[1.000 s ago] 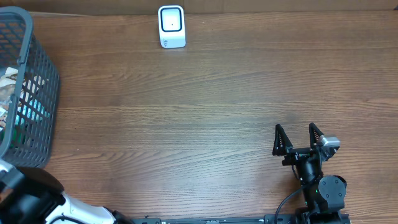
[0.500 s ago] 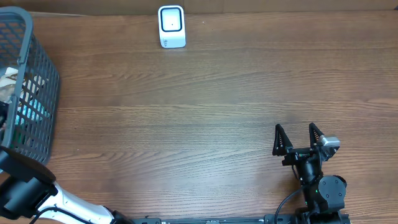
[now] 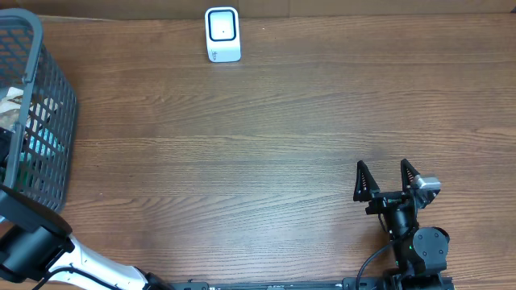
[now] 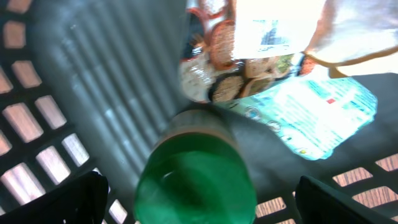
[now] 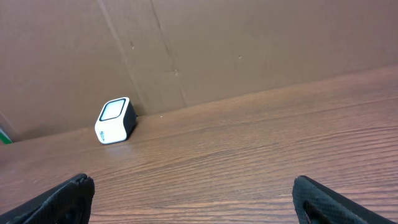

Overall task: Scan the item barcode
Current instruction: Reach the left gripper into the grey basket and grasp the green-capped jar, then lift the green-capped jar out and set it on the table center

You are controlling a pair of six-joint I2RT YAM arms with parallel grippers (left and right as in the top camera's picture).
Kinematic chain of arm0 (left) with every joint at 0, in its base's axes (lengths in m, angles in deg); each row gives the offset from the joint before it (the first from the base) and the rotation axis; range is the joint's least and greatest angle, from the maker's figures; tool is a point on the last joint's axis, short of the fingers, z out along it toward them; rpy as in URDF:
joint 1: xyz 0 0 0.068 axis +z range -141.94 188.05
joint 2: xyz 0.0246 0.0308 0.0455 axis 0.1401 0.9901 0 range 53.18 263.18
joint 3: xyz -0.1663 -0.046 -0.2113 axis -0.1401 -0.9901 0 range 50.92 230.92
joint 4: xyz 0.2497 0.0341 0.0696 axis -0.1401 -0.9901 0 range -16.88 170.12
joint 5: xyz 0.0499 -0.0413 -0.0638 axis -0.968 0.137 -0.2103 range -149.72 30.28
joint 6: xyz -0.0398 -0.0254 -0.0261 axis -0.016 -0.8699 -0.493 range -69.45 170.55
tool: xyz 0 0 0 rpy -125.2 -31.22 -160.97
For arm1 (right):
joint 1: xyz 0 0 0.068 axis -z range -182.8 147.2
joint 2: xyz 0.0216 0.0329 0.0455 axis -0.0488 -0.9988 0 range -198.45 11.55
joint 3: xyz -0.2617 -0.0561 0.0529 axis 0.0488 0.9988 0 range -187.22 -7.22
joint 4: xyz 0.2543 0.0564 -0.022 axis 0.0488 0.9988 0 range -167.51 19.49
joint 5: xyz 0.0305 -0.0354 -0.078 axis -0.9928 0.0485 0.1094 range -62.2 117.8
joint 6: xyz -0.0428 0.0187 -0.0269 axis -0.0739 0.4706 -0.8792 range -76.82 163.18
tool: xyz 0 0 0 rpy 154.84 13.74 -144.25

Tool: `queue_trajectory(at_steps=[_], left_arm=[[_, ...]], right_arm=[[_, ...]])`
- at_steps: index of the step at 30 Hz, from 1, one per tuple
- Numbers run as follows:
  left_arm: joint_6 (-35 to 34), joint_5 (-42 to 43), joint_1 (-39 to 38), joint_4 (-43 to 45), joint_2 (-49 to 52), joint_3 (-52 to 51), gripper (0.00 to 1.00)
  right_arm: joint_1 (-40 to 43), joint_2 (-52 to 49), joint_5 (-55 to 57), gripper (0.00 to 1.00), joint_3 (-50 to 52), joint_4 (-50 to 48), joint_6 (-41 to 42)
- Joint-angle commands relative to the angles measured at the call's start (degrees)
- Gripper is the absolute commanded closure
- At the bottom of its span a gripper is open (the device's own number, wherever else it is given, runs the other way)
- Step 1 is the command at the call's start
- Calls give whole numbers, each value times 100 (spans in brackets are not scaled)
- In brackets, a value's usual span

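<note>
- Nearest the base, at about five o'clock on the table (image 3: pixel 266 145), the right gripper (image 3: pixel 391 179) rests with its jaws spread wide and nothing between them.
- At about nine o'clock, the left gripper (image 4: pixel 199 200) hangs inside the basket (image 3: pixel 50 89), jaws fully parted and empty.
- Right beneath it sits a green item (image 4: pixel 196 177), seemingly a bottle's rounded end, framed between the two fingers. Whether they touch it cannot be told.
- Past it, toward one o'clock in the wrist view, lie a teal packet (image 4: pixel 323 112) and some snack packets (image 4: pixel 230 68).
- The step in hand looks like the pick: nothing is out of the basket yet.
- Next, the left gripper likely needs to lower, close on the green item, and lift it clear of the mesh wall. No barcode is visible, so it would have to be found and turned toward the reader.
- Farthest, at twelve o'clock, the scanner (image 3: pixel 222 34) stands at the table's far edge, well apart from both grippers.
</note>
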Motion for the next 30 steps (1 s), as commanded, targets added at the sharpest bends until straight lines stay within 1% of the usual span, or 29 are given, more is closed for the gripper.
queue_trajectory(at_steps=[1,6,8,10,11,14,16,20,22,26,30], left_arm=[[291,175,-109,125,39,-297,0],[313,177,-116,382,39,-745,2],[313,175,-116,448,39,-855,5],[310,175,-116,479,39,-896,12],[310,175,-116,487,39,-896,19],[308,177,-114,505,39,-894,36],[308,177,-114,503,39,-894,42],[306,177,-114,444,15,-837,48],[289,179,-114,352,4,-695,50],[225,420,-114,-74,2,28,53],[181,782,-120,-654,0,1141,56]], right_arm=[[-26,46,-24,0,59,-33,-2],[-26,46,-24,0,59,-33,-2],[-26,46,-24,0,59,-33,-2],[-26,46,-24,0,59,-33,-4],[-26,46,-24,0,59,-33,-2],[-26,46,-24,0,59,-33,-2],[-26,46,-24,0,59,-33,-2],[-26,46,-24,0,59,-33,-2],[-26,46,-24,0,59,-33,-4],[-26,46,-24,0,59,-33,-4],[-26,46,-24,0,59,-33,-2]])
